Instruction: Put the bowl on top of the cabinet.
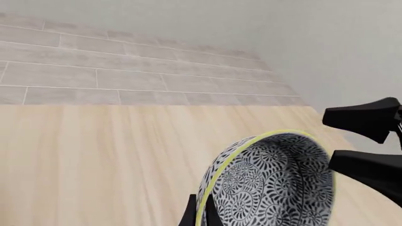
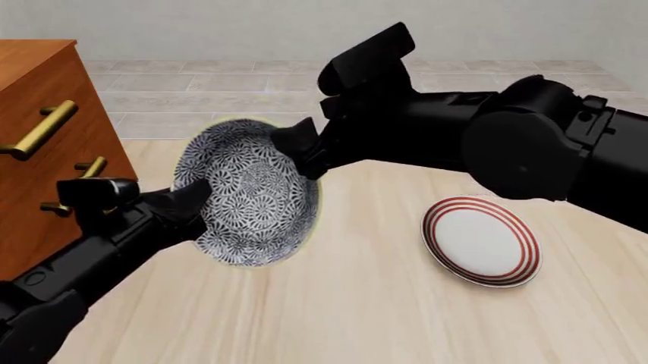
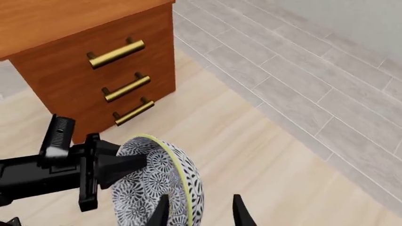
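The bowl [image 2: 248, 199], blue-and-white patterned with a yellowish rim, is tipped on edge above the table, its inside facing the front camera. My left gripper [image 2: 197, 196] is shut on its left rim; in the left wrist view its fingertips [image 1: 190, 215] pinch the rim of the bowl [image 1: 270, 183]. My right gripper [image 2: 299, 155] stands open at the opposite rim, its fingers [image 3: 162, 212] straddling the edge of the bowl [image 3: 179, 188] without closing. The cabinet [image 2: 41, 152], reddish-brown with brass handles, stands at the left, its top higher than the bowl.
A white plate with red rings [image 2: 481, 239] lies on the wooden table [image 2: 354, 303] to the right, under the right arm. The cabinet [image 3: 82, 61] shows three bar handles on its front. Grey tiled floor lies beyond the table's far edge.
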You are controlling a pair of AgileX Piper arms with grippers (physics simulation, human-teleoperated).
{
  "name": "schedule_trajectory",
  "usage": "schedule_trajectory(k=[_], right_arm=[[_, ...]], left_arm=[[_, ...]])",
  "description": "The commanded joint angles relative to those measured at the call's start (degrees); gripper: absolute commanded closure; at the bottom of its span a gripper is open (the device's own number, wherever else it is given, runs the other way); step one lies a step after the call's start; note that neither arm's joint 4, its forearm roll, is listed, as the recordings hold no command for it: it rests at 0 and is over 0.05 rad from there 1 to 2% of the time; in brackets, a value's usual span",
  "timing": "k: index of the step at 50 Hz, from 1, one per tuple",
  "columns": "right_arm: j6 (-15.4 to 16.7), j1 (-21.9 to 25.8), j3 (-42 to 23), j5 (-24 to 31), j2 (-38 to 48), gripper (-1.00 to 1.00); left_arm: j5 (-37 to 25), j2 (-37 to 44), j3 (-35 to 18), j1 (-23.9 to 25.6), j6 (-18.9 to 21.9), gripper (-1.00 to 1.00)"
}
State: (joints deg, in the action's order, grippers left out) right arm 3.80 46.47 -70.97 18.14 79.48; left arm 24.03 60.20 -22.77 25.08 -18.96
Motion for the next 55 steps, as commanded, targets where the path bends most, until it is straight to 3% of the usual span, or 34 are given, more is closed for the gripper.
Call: schedule_trajectory(k=[1,11,12,29,37,52,54,55], right_arm=[[0.0,0.8,-0.3,0.6,-1.6,-1.0],[-0.2,0.7,-0.1,1.3,-5.4,-1.0],[-0.4,0.3,-0.2,1.1,-6.1,-1.0],[-2.7,1.9,0.7,-0.8,-11.2,-1.0],[-3.4,2.9,4.5,-5.6,-17.7,-1.0],[-4.3,-0.4,13.6,-14.2,-29.1,-1.0],[-6.4,0.7,14.6,-15.1,-31.7,-1.0],[-5.9,0.6,15.2,-15.5,-32.7,-1.0]], left_arm=[[-0.6,-0.7,-0.5,-0.7,0.5,1.0],[-1.9,-1.5,-0.9,-1.4,2.1,1.0],[-2.2,-1.6,-1.3,-1.1,4.0,1.0],[-3.6,-1.7,-1.9,-1.7,3.3,1.0],[-5.2,-2.5,-2.9,-1.2,3.3,1.0],[-8.5,-4.6,-3.6,-2.0,4.3,1.0],[-9.4,-5.0,-3.9,-1.9,4.4,1.0],[-9.8,-4.9,-4.2,-1.7,5.1,1.0]])
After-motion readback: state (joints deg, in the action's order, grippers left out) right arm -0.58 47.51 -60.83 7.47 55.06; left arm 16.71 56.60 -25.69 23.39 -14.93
